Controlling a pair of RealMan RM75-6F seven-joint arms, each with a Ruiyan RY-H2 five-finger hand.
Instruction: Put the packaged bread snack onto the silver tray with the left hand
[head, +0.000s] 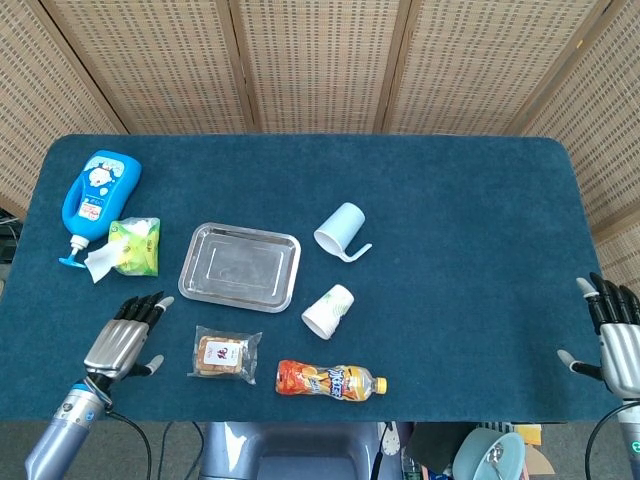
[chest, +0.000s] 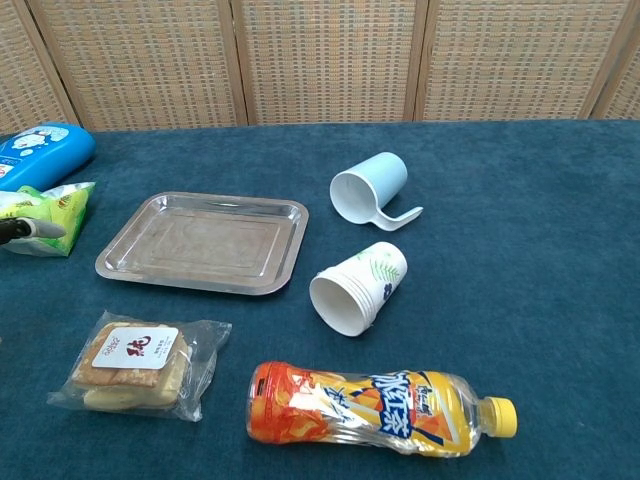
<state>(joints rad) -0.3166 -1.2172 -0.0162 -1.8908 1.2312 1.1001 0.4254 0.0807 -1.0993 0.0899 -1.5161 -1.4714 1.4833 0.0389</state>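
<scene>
The packaged bread snack (head: 224, 355) (chest: 134, 362) lies in clear wrap near the table's front edge, just in front of the silver tray (head: 240, 266) (chest: 204, 242), which holds nothing. My left hand (head: 124, 336) hovers open to the left of the snack, fingers spread and pointing away from me; only one fingertip (chest: 22, 229) shows at the left edge of the chest view. My right hand (head: 618, 337) is open at the table's far right edge, holding nothing.
A blue bottle (head: 95, 193) and a green packet (head: 131, 246) lie left of the tray. A pale blue mug (head: 341, 231) and a stack of paper cups (head: 329, 311) lie on their sides to its right. An orange drink bottle (head: 329, 380) lies beside the snack.
</scene>
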